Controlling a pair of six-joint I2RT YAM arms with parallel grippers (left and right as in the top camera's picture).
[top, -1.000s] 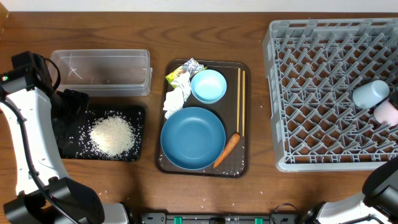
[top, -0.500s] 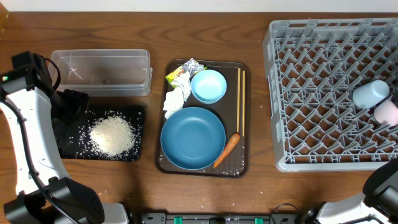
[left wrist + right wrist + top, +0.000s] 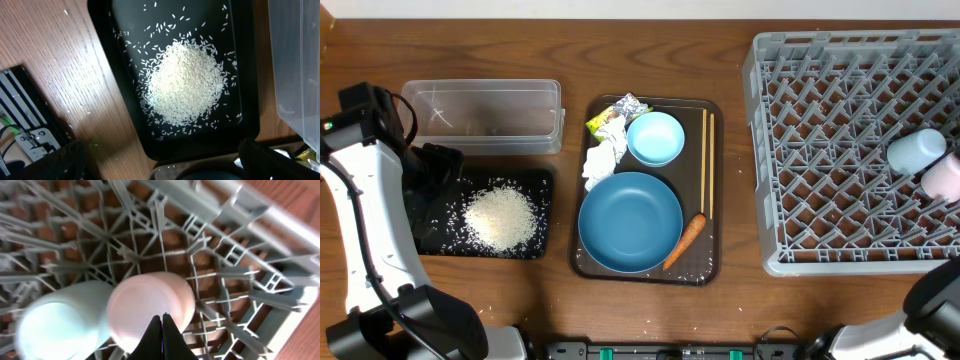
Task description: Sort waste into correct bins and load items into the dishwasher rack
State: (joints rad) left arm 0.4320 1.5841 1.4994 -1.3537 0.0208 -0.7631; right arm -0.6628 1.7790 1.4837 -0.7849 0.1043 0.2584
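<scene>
**Target position.** The crumpled white tissue [image 3: 603, 160] lies on the dark brown serving tray [image 3: 692, 160], to the right of the left end effector [image 3: 435, 165]. The black shallow rectangular tray [image 3: 542, 200] lies between them. The yellow-green printed snack wrapper [image 3: 617, 112] touches the tissue on its far side. The tissue is a loose wad, slightly longer along the line running away from the robot.

**Arm selection.** The left arm is clearly nearer. The right end effector [image 3: 162, 317] is over the large square grey plastic rack [image 3: 840, 150], well apart from the tissue. The likely next move is a reach to the right across the black tray, then a drop into the clear plastic rectangular tub [image 3: 480, 115], which lies just beyond the left end effector.

**Left end effector.** Its fingers are spread wide and hold nothing. It hangs over the black tray's left edge, and the heap of white rice grains [image 3: 185, 82] shows between its fingers.

**Right end effector.** Its fingers are pressed fully together with nothing between them. The tips point at the pink cup [image 3: 145, 305], which rests in the rack. Whether they touch the cup cannot be told.
</scene>
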